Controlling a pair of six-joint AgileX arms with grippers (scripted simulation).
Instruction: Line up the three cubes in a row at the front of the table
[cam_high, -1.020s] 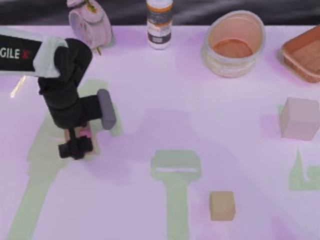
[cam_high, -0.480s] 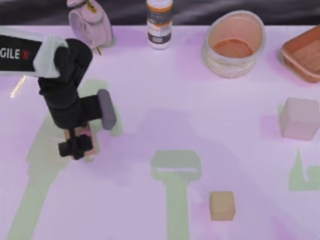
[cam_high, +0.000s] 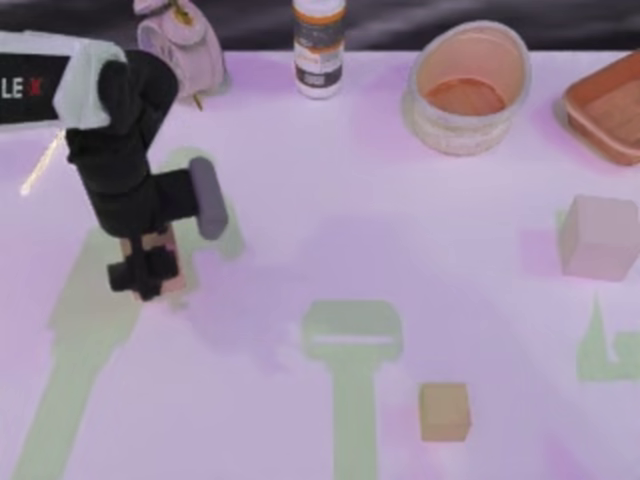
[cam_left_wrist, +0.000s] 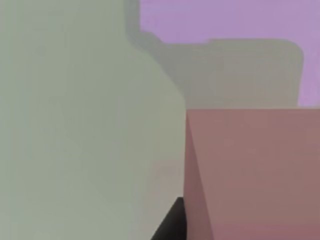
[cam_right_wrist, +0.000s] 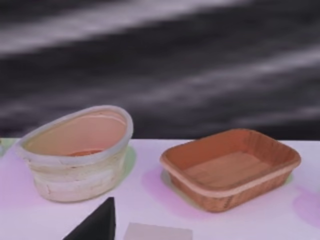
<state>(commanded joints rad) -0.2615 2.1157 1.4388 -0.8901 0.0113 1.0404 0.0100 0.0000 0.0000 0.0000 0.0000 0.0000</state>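
Observation:
My left gripper (cam_high: 143, 275) is shut on the pink-red cube (cam_high: 168, 252) at the left of the table (cam_high: 330, 210). In the left wrist view the cube (cam_left_wrist: 255, 175) fills the near side, with one dark finger (cam_left_wrist: 172, 225) pressed against its face. The small tan-yellow cube (cam_high: 444, 411) lies near the front, right of centre. At the right edge rests the large pale pinkish-white cube (cam_high: 598, 236). My right arm is outside the top view; its gripper (cam_right_wrist: 159, 220) is open, one dark fingertip (cam_right_wrist: 101, 224) showing beside the pale cube (cam_right_wrist: 157, 232).
Along the back stand a pink alarm clock (cam_high: 180, 40), a white bottle (cam_high: 319, 45), a pale round tub (cam_high: 467, 88) and a wicker basket (cam_high: 607, 105). The right wrist view shows the tub (cam_right_wrist: 75, 155) and basket (cam_right_wrist: 230, 167) beyond the pale cube.
My left gripper, still holding the pink-red cube, has shifted a little toward the back and left. The tan and pale cubes have not moved.

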